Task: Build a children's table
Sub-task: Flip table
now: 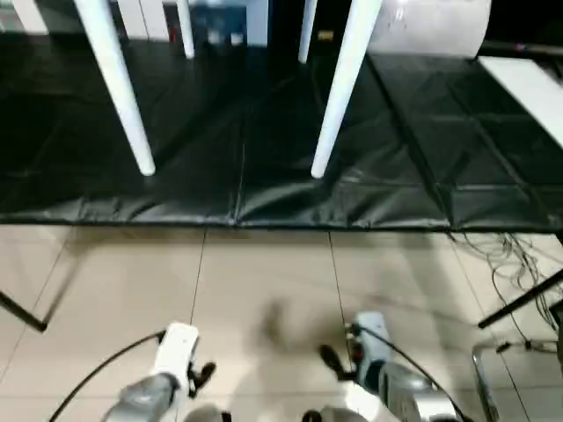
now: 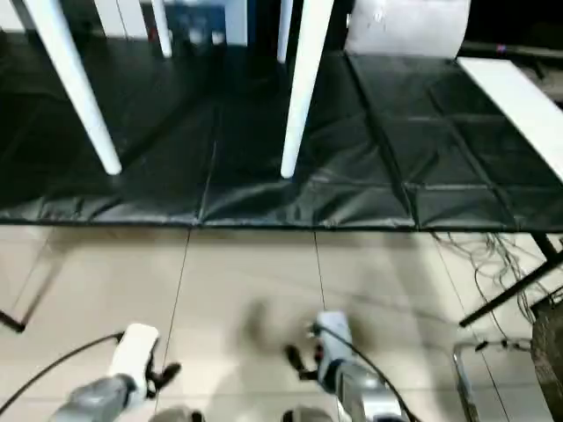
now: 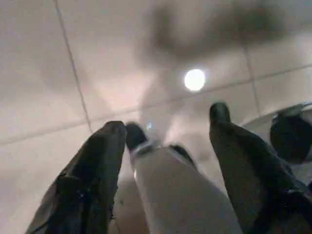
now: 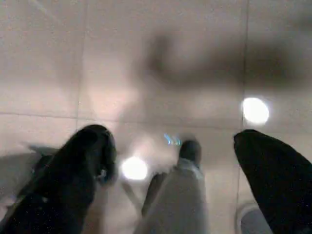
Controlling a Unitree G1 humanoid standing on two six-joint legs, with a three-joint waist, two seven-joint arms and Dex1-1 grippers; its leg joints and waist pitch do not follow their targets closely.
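The children's table stands on the black mat (image 1: 264,149) ahead of me, and of it I see four white tapered legs. The two near legs (image 1: 119,88) (image 1: 343,88) slant down to the mat; the two far legs (image 1: 185,31) (image 1: 306,31) show behind them. The top is out of view above. My left gripper (image 1: 201,374) hangs low over the beige tiled floor, open and empty. My right gripper (image 1: 332,360) is beside it, also open and empty. In the wrist views the left fingers (image 3: 97,165) and right fingers (image 4: 73,170) stand apart over the tiles, with a grey part of the robot beyond them.
A white board (image 1: 528,83) lies on the mat at the right, and a pale roll (image 1: 431,26) stands behind it. Loose cables (image 1: 510,255), a black stand leg (image 1: 519,303) and a metal frame (image 1: 484,369) are on the floor at right. Another black stand leg (image 1: 22,312) is at left.
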